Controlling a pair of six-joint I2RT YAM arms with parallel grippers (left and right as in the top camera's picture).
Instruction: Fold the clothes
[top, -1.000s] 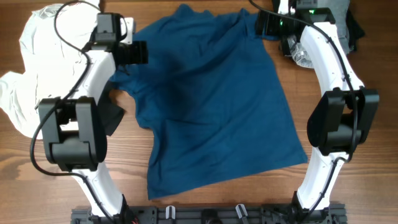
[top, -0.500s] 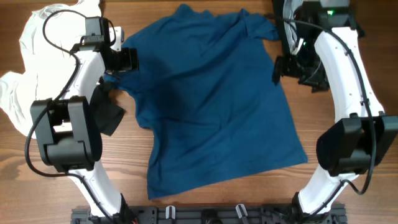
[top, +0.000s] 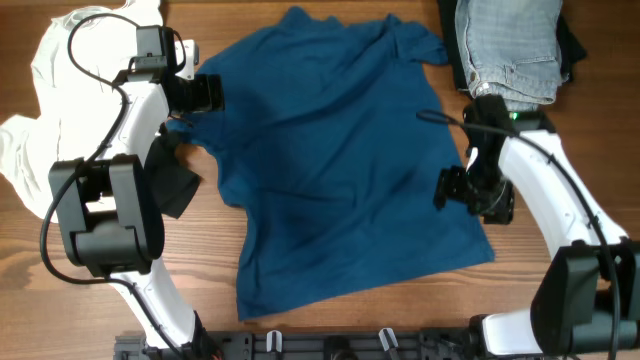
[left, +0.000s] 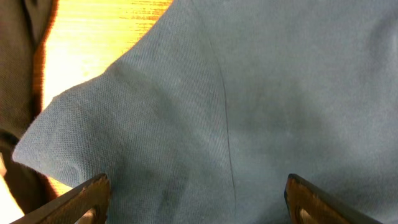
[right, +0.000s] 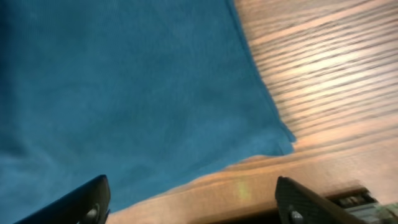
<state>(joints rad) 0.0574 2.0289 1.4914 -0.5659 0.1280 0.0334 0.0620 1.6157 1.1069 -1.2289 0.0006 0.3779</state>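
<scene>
The left arm (top: 130, 130) rises from its base at the near table edge, bends at the elbow and reaches inward to the shirt's left sleeve. The left jaws stand wide apart just above the cloth and grip nothing, both dark fingertips (left: 87, 196) at the bottom corners of the wrist view. The right arm (top: 545, 185) curves in from the right. The right jaws are also spread wide and empty, hanging over the shirt's right side edge near its lower corner. The dark-blue shirt (top: 340, 150) lies spread flat in the middle of the wooden table (top: 420, 310), collar at the far edge and hem toward the arms' bases. Close up, its fabric is a fine matte knit with a thin seam line (left: 225, 93) and soft creases. A crumpled white garment (top: 45, 120) lies to the left. Folded pale denim (top: 510, 45) rests on a black garment (top: 572, 40) at the far right.
</scene>
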